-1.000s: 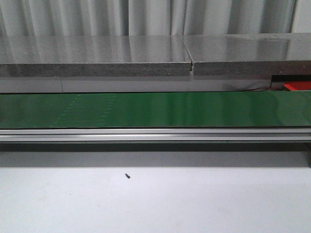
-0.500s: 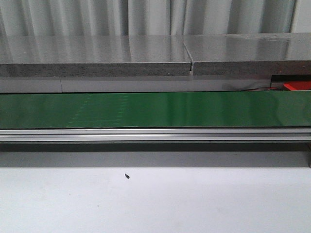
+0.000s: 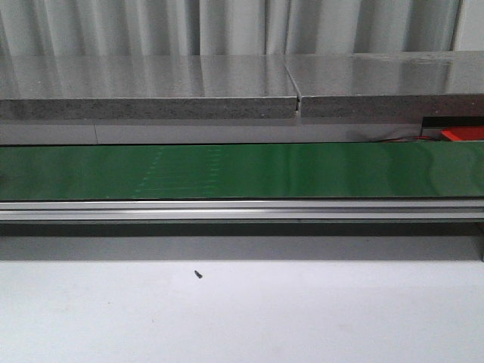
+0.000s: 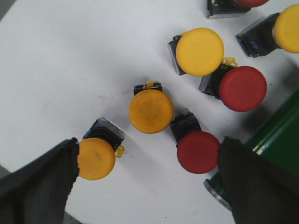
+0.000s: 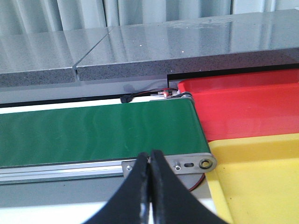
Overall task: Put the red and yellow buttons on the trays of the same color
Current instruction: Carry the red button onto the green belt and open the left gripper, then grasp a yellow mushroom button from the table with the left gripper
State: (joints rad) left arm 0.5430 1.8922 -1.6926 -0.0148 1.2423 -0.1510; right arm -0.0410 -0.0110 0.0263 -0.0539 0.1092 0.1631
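Since the earlier frames, only the faint pale markings on the green conveyor belt [image 3: 242,170] have been carried further to the right in the front view; neither arm is seen in that view, and the white surface [image 3: 242,318] in front of the belt carries only a small dark speck [image 3: 198,274]. From the left wrist view, the left gripper [image 4: 147,182] is held above a group of buttons and is pointed down at them, with its dark fingers [image 4: 37,186] spread wide and nothing held between them. Between the fingers, a yellow button [image 4: 151,111] and a red button [image 4: 198,151] are seen close together on the surface; another yellow button [image 4: 96,158] lies just beside the one finger. Further away, a third yellow button [image 4: 200,51] and a second red button [image 4: 243,88] are touching or nearly touching, and more buttons are cut by the edge of the picture. From the right wrist view, the right gripper [image 5: 150,186] is held level near the end of the belt, its fingers [image 5: 135,191] pressed together with nothing between them. Beside the belt end, the red tray [image 5: 243,109] is placed further back and the yellow tray [image 5: 257,177] nearer; no button is seen in the visible parts of them.
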